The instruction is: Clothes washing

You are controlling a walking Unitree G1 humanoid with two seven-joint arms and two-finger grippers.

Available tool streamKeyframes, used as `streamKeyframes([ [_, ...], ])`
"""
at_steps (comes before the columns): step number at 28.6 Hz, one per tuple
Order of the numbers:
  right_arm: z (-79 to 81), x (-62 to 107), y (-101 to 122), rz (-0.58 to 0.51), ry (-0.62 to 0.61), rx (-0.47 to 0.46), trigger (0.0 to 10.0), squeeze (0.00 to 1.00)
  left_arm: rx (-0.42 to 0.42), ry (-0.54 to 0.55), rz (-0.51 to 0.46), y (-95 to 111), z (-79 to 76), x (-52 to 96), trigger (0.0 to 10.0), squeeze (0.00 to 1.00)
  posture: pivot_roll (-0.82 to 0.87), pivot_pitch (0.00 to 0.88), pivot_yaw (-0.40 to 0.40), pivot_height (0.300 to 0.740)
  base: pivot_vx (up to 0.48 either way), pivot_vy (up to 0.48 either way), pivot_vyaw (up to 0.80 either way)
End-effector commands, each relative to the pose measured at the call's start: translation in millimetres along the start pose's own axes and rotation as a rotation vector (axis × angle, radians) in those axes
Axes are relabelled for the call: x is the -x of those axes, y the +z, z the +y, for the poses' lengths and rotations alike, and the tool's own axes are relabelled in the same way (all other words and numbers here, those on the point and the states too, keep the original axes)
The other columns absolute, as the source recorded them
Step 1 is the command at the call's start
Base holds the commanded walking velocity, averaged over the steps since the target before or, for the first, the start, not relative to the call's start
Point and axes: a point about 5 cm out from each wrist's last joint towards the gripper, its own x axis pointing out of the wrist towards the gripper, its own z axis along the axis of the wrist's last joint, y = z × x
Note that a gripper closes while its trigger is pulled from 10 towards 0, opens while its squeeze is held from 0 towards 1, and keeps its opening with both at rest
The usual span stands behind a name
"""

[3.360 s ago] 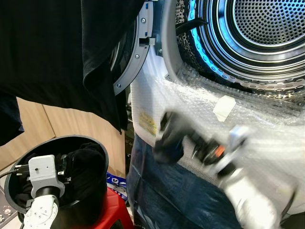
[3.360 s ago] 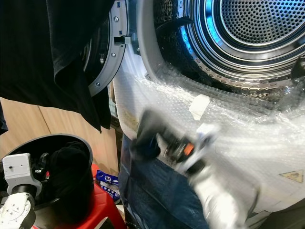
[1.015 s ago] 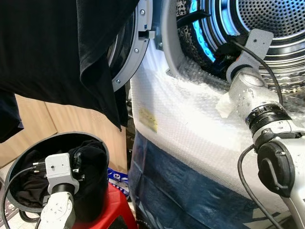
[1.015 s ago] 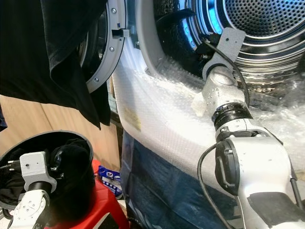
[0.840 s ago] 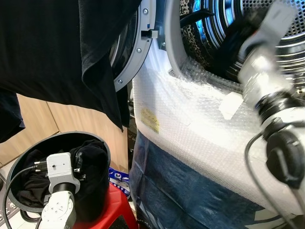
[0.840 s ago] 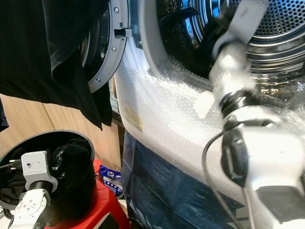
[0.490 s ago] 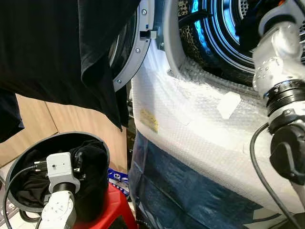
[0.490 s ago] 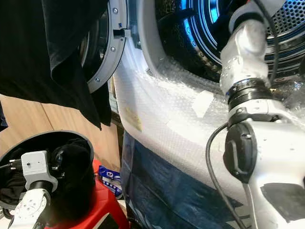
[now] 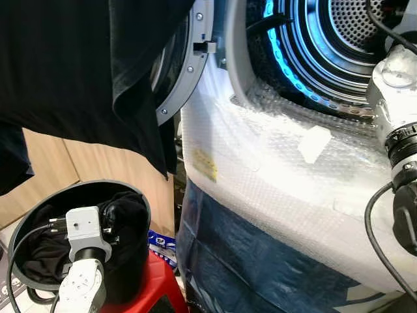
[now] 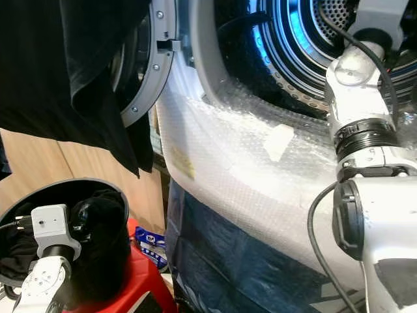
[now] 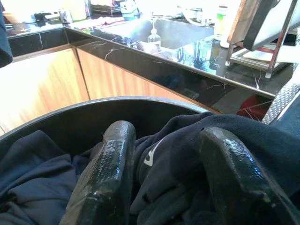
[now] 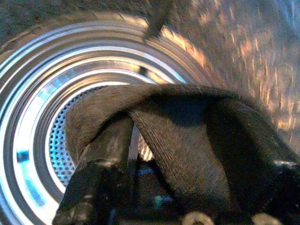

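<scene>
A dark garment point(image 12: 178, 140) lay draped across the right gripper point(image 12: 183, 187), its fingers point(image 12: 101, 154) spread with the cloth hung over them rather than pinched, inside the washing machine drum point(image 12: 51, 126); the perforated steel back wall of the drum glowed blue behind it. From the head views, the right arm point(image 10: 355, 111) reached over the lip of the washing machine point(image 9: 260, 169) and into its opening, with a black cable running along the wrist. Bubble wrap point(image 9: 280, 163) covered the front of the machine below the opening, and a blue sheet point(image 9: 247, 261) hung beneath that. The round door point(image 9: 186, 72) stood open to the left, with a black cloth point(image 9: 78, 72) hanging in front of it. Lower left, a black bucket point(image 9: 140, 202) held more dark clothes point(image 11: 42, 154); the left gripper point(image 11: 164, 183) hovered over them with its fingers point(image 11: 110, 173) apart, holding nothing. The bucket stood on a red stool point(image 9: 153, 287) beside wooden cabinets point(image 11: 42, 84).
</scene>
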Motion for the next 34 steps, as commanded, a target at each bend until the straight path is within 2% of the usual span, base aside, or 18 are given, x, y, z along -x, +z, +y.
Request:
streamKeyframes([
  [1,1.4,-4.0,16.8,-0.083,0.008,0.018,10.0,0.00,0.002,-0.019,0.000,2.1,-2.9,-0.8,10.0,0.00,0.05,0.000,-0.030,0.740,0.000,0.000,0.00],
  [2,10.9,0.2,21.2,-0.152,0.057,0.127,10.0,0.00,-0.001,-0.023,0.001,2.1,-2.7,-0.7,10.0,0.00,0.06,0.000,-0.026,0.740,0.000,0.000,0.00],
  [5,10.9,0.2,21.2,-0.152,0.057,0.127,10.0,0.00,-0.001,-0.023,0.001,2.1,-2.7,-0.7,10.0,0.00,0.06,0.000,-0.026,0.740,0.000,0.000,0.00],
  [7,26.5,8.4,23.5,-0.271,0.161,0.331,10.0,0.00,-0.002,-0.032,0.000,3.2,-3.1,-1.0,10.0,0.00,0.06,0.000,-0.023,0.740,0.000,0.000,0.00],
  [8,26.5,8.4,23.5,-0.271,0.161,0.331,10.0,0.00,-0.002,-0.032,0.000,3.2,-3.1,-1.0,10.0,0.00,0.06,0.000,-0.023,0.740,0.000,0.000,0.00],
  [9,33.5,12.9,23.4,-0.325,0.213,0.412,10.0,0.00,-0.001,-0.037,0.000,3.7,-3.6,-1.2,10.0,0.00,0.06,0.000,-0.023,0.740,0.000,0.000,0.00],
  [10,33.5,12.9,23.4,-0.325,0.213,0.412,10.0,0.00,-0.001,-0.037,0.000,3.7,-3.6,-1.2,10.0,0.00,0.06,0.000,-0.023,0.740,0.000,0.000,0.00],
  [14,65.9,39.6,12.5,-0.484,0.507,0.667,10.0,0.00,0.001,-0.054,0.004,3.8,-5.9,-2.2,10.0,0.00,0.06,0.000,-0.030,0.740,0.000,0.000,0.00],
  [18,69.4,44.7,1.5,-0.437,0.584,0.703,10.0,0.00,0.002,-0.063,0.006,3.6,-8.0,-1.5,10.0,0.00,0.06,0.000,-0.033,0.740,0.000,0.000,0.00],
  [20,60.2,36.0,1.4,-0.323,0.501,0.566,10.0,0.00,0.005,-0.067,0.006,4.0,-8.9,-1.2,10.0,0.00,0.06,0.000,-0.033,0.740,0.000,0.000,0.00],
  [21,60.2,36.0,1.4,-0.323,0.501,0.566,10.0,0.00,0.005,-0.067,0.006,4.0,-8.9,-1.2,10.0,0.00,0.06,0.000,-0.033,0.740,0.000,0.000,0.00],
  [23,52.4,29.8,-3.6,-0.222,0.450,0.513,10.0,0.00,0.004,-0.072,0.010,3.8,-9.6,-1.2,10.0,0.00,0.06,0.000,-0.028,0.740,0.000,0.000,0.00],
  [24,45.6,26.8,-16.3,-0.085,0.445,0.491,10.0,0.00,0.001,-0.080,0.014,3.6,-10.4,-1.3,10.0,0.00,0.06,0.000,-0.026,0.740,0.000,0.000,0.00],
  [26,40.1,24.8,-24.0,0.021,0.431,0.413,10.0,0.00,-0.002,-0.083,0.016,3.7,-10.6,-1.5,10.0,0.00,0.06,0.000,-0.026,0.740,0.000,0.000,0.00],
  [27,32.1,20.3,-28.7,0.164,0.377,0.179,10.0,0.00,-0.004,-0.084,0.016,3.9,-10.7,-1.9,10.0,0.00,0.06,0.000,-0.028,0.740,0.000,0.000,0.00],
  [30,16.2,13.4,-38.0,0.367,0.236,-0.201,10.0,0.00,-0.004,-0.078,0.016,4.0,-9.3,-2.6,10.0,0.00,0.06,0.000,-0.028,0.740,0.000,0.000,0.00],
  [32,5.2,9.8,-44.0,0.418,0.171,-0.262,10.0,0.00,-0.003,-0.075,0.016,3.8,-8.3,-2.4,10.0,0.00,0.06,0.000,-0.028,0.740,0.000,0.000,0.00],
  [34,-0.6,8.2,-47.0,0.427,0.150,-0.271,10.0,0.00,-0.003,-0.078,0.019,3.5,-8.4,-1.2,10.0,0.00,0.06,0.000,-0.028,0.740,0.000,0.000,0.00],
])
